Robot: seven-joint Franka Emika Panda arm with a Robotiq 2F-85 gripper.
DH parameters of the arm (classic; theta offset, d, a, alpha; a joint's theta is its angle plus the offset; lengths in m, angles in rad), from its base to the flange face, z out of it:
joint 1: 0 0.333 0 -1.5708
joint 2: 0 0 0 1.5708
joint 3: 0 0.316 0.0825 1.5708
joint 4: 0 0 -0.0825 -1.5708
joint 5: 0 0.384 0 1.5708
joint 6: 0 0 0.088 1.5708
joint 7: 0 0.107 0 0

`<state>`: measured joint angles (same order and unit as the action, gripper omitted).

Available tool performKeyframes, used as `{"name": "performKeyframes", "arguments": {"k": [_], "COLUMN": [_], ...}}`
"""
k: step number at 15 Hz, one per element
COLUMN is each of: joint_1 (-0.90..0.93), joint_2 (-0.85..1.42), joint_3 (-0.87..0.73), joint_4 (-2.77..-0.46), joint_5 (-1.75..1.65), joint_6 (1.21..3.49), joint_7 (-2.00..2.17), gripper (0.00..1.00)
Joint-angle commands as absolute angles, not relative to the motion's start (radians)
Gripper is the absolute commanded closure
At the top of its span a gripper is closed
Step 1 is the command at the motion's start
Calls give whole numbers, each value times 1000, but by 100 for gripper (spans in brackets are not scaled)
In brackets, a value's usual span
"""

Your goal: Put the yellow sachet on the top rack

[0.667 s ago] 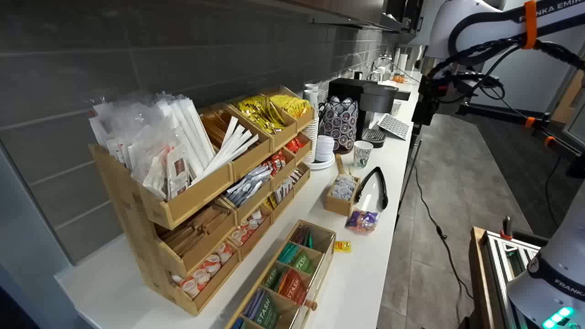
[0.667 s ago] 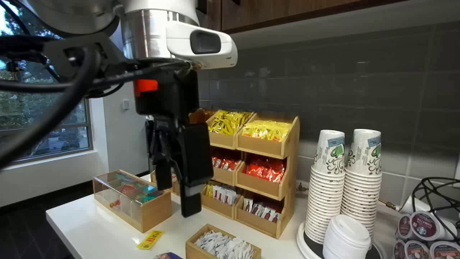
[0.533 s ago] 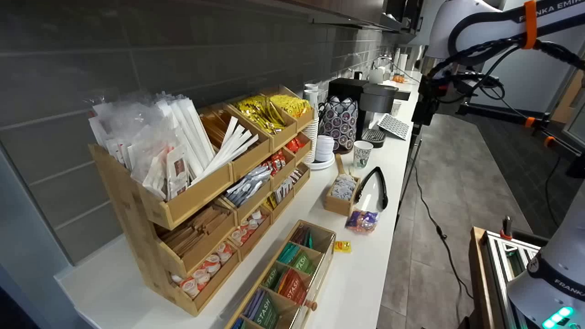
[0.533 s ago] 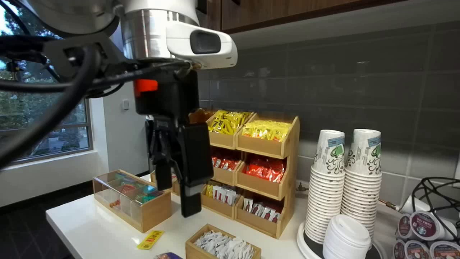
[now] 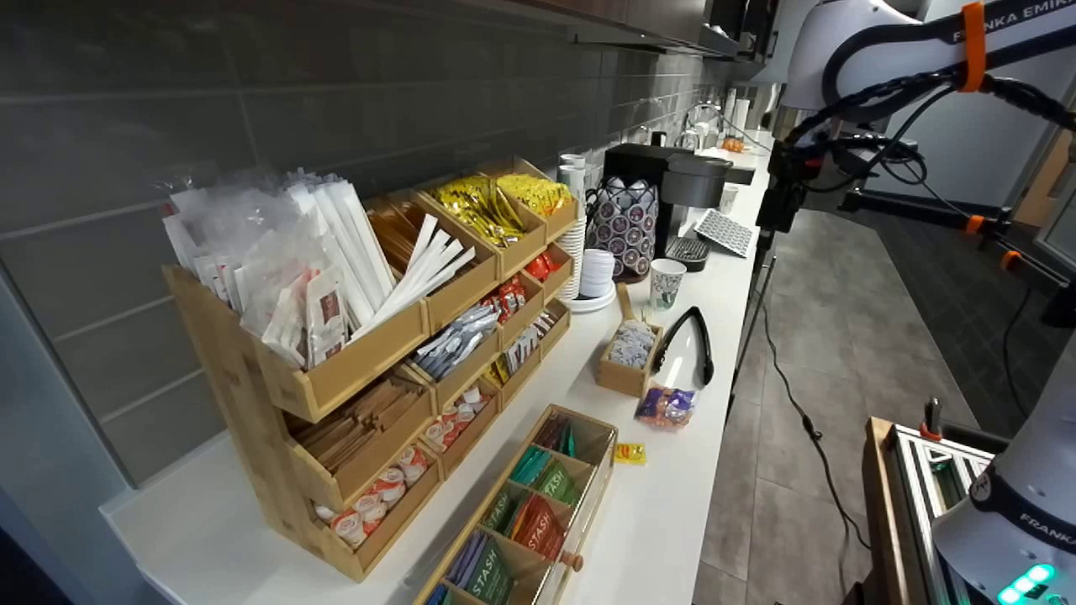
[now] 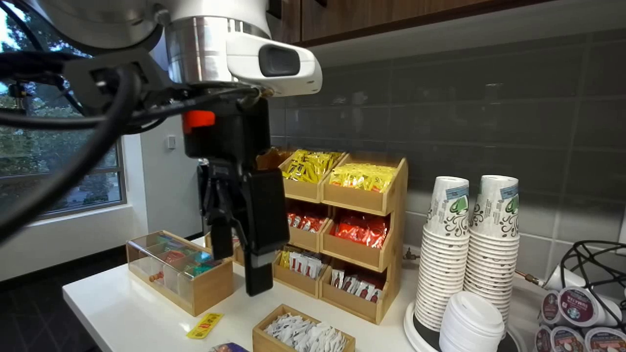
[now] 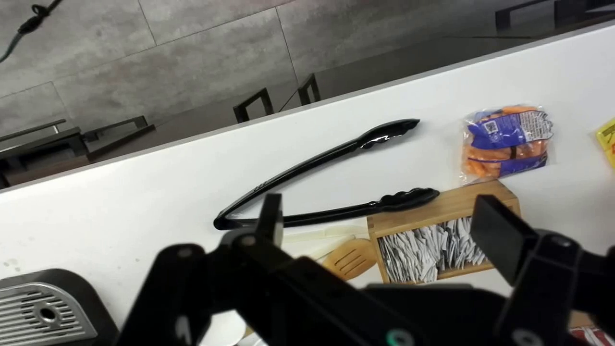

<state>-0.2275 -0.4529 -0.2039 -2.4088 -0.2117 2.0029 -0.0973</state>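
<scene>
Hardly shifted since moments ago, the end effector hangs spread, gripping nothing, in an exterior view; I see the yellow sachet flat on the surface, near left. In an exterior view, it lies right of the tea box. The wrist view clips it at right. Likely light, limp, slick; best pinched across its width.

Jaws wide apart, the gripper hangs above a counter with black tongs (yellow sachet only partly in view)
</scene>
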Motion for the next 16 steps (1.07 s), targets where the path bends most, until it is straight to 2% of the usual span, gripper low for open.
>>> {"name": "performKeyframes", "arguments": {"k": [1, 7, 16], "joint_1": [-178, -77, -40], "joint_2": [-377, -189, 42], "joint_3": [-183, -163, -68], "joint_4": [-2441, -2502, -2535], "joint_5": [-196, -132, -213], "joint_6": [2048, 2165, 2429], "joint_7": [-122, -287, -323], "gripper": [0, 0, 0]}}
